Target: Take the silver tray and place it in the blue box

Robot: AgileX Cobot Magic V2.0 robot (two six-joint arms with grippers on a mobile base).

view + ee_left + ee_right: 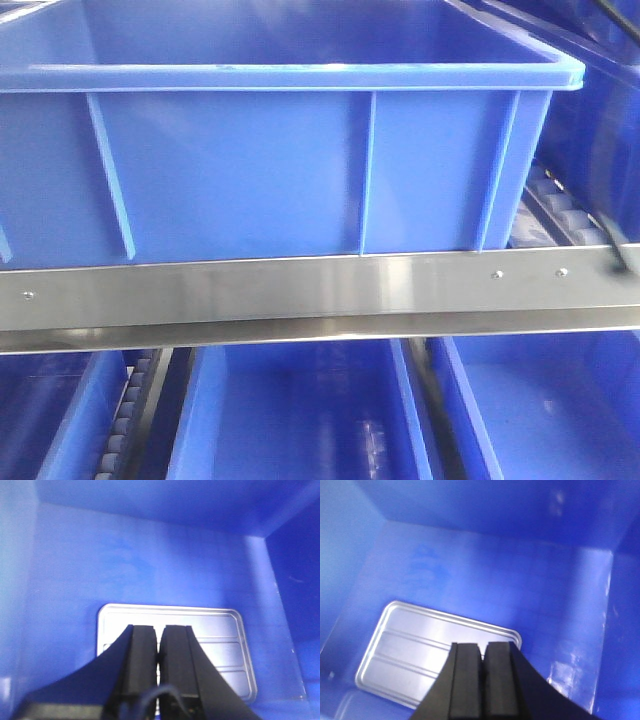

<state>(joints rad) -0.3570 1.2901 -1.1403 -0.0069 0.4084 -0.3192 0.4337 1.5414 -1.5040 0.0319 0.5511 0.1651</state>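
The silver tray (pixel 215 630) lies flat on the floor of the blue box (pixel 150 500), its two ridges showing. In the right wrist view the same silver tray (pixel 405 650) rests near the left wall of the blue box (pixel 495 505). My left gripper (pixel 159 628) hangs above the tray, shut, with nothing between its pads. Over the tray's right end my right gripper (pixel 483 644) is also shut and empty. From the front I see only the ribbed outer wall and pale rim of the blue box (pixel 300 75); the tray inside and both grippers are hidden.
A brushed steel rail (pixel 300 290) runs below the box. Under it stand narrower blue bins (pixel 300 410) (pixel 540 400). Roller tracks (pixel 570 210) (pixel 120 420) lie beside them. A dark part (pixel 620 255) crosses the right edge.
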